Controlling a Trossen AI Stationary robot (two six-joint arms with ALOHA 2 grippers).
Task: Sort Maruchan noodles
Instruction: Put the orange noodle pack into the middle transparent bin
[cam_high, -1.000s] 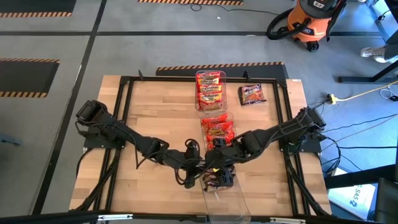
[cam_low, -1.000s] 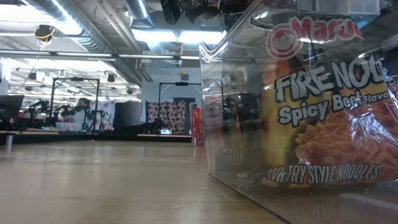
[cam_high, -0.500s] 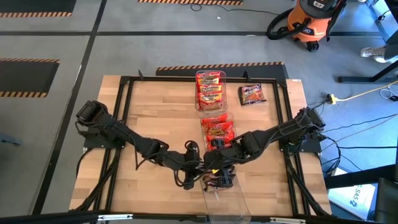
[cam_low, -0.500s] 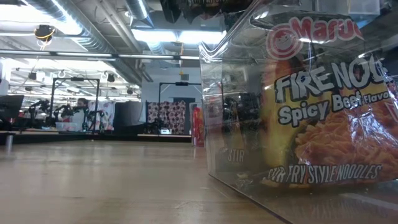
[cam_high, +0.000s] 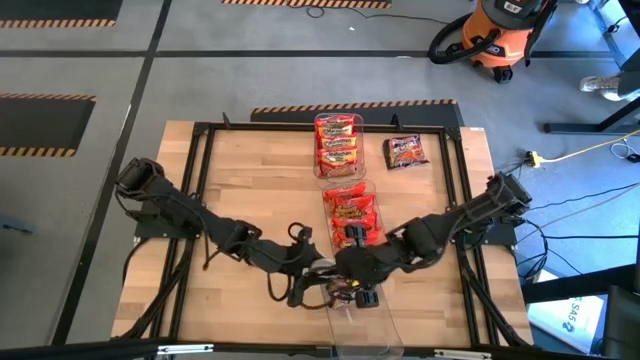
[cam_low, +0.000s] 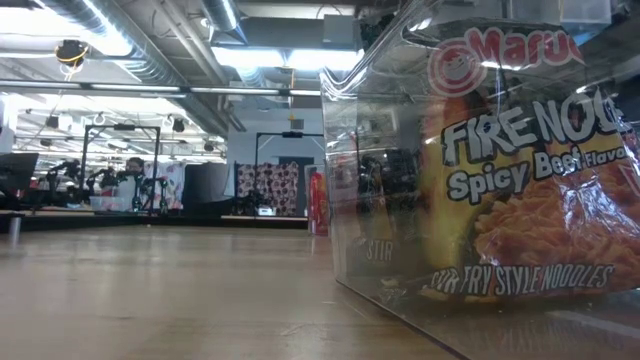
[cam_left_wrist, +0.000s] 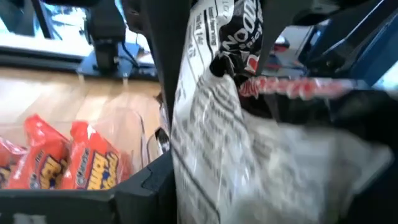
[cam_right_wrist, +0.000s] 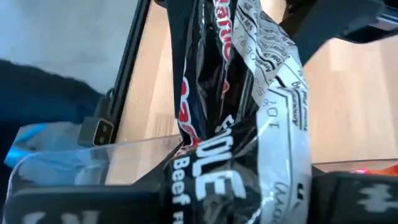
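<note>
Both grippers meet over the clear near bin (cam_high: 357, 312) at the table's near middle. Between them is a crumpled dark Maruchan packet (cam_high: 347, 291) with a white printed back. My left gripper (cam_high: 322, 287) comes from the left and my right gripper (cam_high: 366, 284) from the right, the right one shut on it, the left one part open. The packet fills the left wrist view (cam_left_wrist: 230, 124) and the right wrist view (cam_right_wrist: 236, 112). Another dark packet (cam_low: 520, 190) stands on its lower edge inside the near bin, against the wall. My left gripper is part open around the dark packet's crumpled white-printed side (cam_left_wrist: 193, 118), coming from the table's left. The packet is lifted clear above the near bin and bunched. My right gripper pinches the same packet at its dark printed part (cam_right_wrist: 205, 124), coming from the table's right; the film is folded into several layers and hangs over the bin rim (cam_right_wrist: 93, 165).
A far bin (cam_high: 338, 145) holds red-yellow packets; the middle bin (cam_high: 350, 208) holds orange-red ones, also seen in the left wrist view (cam_left_wrist: 62, 162). One loose dark packet (cam_high: 405, 152) lies flat on the far right of the wooden table (cam_high: 240, 180). Black frame rails line the sides.
Both grippers have risen together a little, with the dark packet between them over the near bin. Their dark shapes have left the top of the low view.
</note>
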